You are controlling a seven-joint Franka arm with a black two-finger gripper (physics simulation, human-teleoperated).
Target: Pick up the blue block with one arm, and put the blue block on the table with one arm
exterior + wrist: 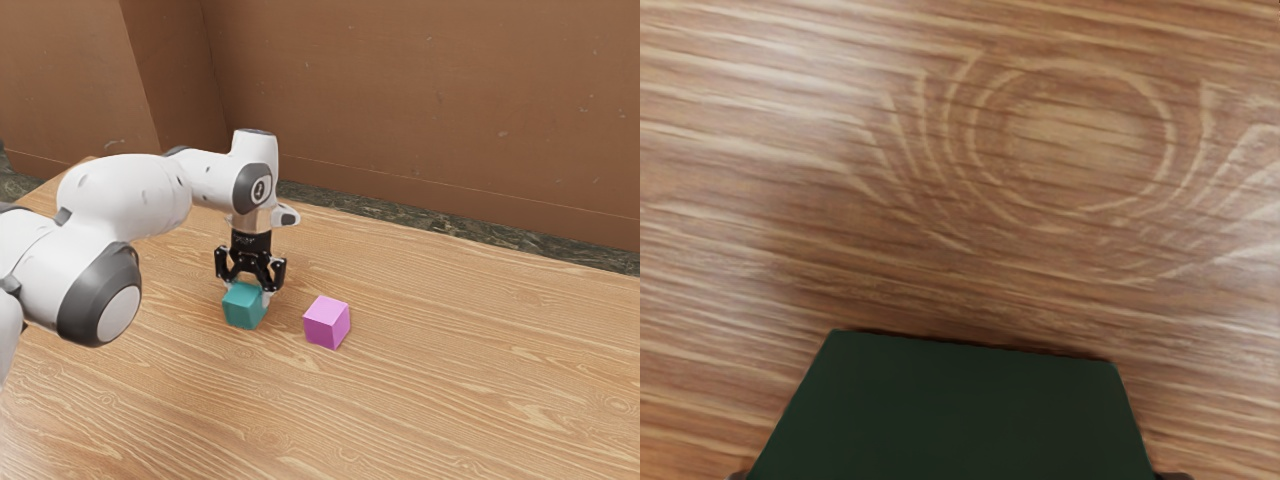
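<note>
Fingers point(267, 297) clamp our teal block point(243, 307); the exterior view gives us a pink block point(326, 323), the wrist view ringed wood grain point(1070, 135).

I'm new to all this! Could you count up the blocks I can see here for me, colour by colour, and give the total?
Blue block: 1
Pink block: 1
Total: 2

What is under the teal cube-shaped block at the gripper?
Under the teal block is the brown wooden table. I can tell that they touch.
</note>
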